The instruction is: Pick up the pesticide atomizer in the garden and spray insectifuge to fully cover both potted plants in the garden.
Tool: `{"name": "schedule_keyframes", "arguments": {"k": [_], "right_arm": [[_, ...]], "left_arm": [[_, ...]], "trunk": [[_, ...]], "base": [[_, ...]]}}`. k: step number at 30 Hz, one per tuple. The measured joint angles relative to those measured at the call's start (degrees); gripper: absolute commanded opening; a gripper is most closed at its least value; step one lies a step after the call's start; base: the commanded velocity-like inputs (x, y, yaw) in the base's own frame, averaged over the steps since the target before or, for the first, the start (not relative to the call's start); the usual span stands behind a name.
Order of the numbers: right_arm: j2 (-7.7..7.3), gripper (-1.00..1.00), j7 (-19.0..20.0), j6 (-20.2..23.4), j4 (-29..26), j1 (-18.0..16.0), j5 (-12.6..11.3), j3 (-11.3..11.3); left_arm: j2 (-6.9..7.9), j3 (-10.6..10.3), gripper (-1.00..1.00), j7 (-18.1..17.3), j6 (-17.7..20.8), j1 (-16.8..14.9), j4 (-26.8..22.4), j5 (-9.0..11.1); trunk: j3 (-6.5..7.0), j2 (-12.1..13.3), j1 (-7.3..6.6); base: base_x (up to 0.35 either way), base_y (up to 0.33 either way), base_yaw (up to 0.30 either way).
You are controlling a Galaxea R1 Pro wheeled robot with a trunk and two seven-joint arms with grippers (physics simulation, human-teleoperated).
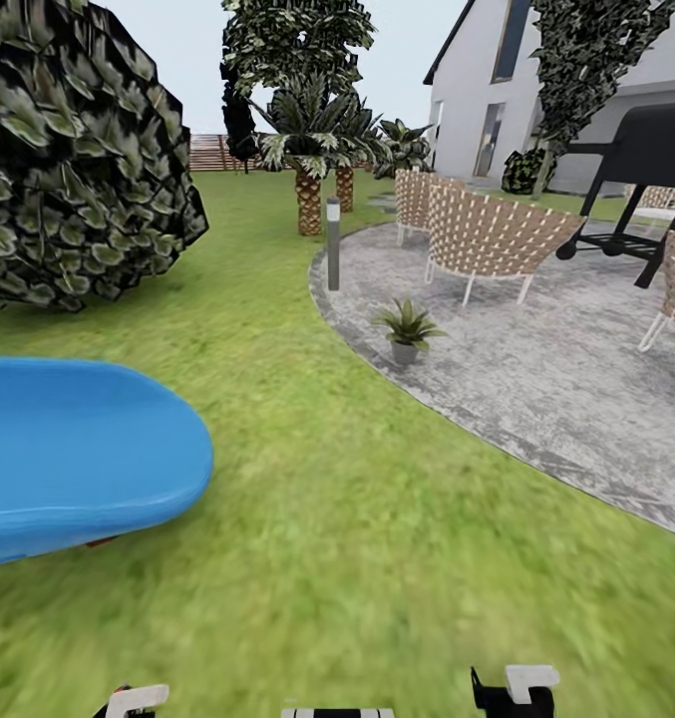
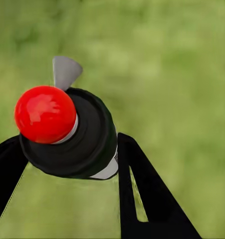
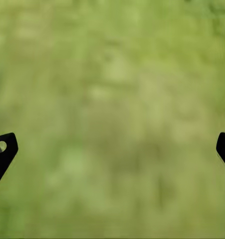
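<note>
1 potted plant, approx 3 wicker chairs.

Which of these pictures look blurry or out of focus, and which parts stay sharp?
Head view: the green lawn smears near the bottom edge, while the small potted plant on the grey paved patio stays fairly crisp. Left wrist view: the black-bodied, red-capped object in the left hand is sharp against blurred grass. Right wrist view: the grass is a soft blur.
</note>
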Motion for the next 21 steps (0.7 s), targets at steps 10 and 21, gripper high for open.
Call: {"name": "schedule_keyframes", "arguments": {"k": [10,21], "right_arm": [[0.0,1.0,0.0,0.0,0.0,0.0,0.0,0.0],[0.0,1.0,0.0,0.0,0.0,0.0,0.0,0.0]], "left_arm": [[0.0,0.0,-1.0,0.0,0.0,0.0,0.0,0.0],[0.0,0.0,-1.0,0.0,0.0,0.0,-0.1,0.0]], "trunk": [[0.0,0.0,0.0],[0.0,0.0,0.0]], "base": [[0.337,0.0,0.0],[0.331,-0.061,0.0]]}}
